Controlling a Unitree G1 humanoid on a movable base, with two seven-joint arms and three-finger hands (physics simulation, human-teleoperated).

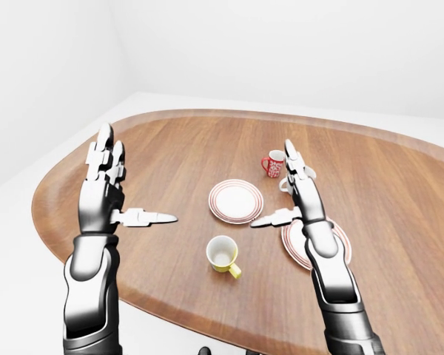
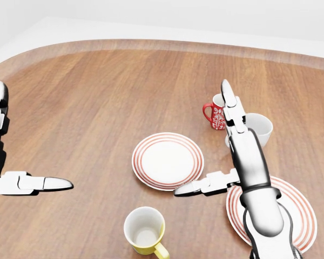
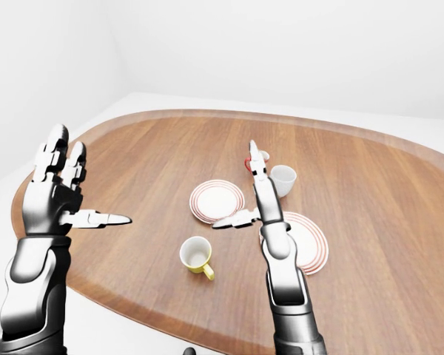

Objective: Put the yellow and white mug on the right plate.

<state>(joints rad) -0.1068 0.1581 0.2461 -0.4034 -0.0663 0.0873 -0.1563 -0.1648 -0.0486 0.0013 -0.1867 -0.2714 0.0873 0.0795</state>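
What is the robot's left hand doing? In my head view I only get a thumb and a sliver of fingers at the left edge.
Observer: In the left-eye view the whole left hand shows. It is open and holds nothing, with its fingers straight up and its thumb pointing toward the view's right.
Operator: And is the mug about to fall off? My picture ends just below it.
Observer: No. The yellow and white mug stands upright, and a broad strip of table lies between it and the near rim.
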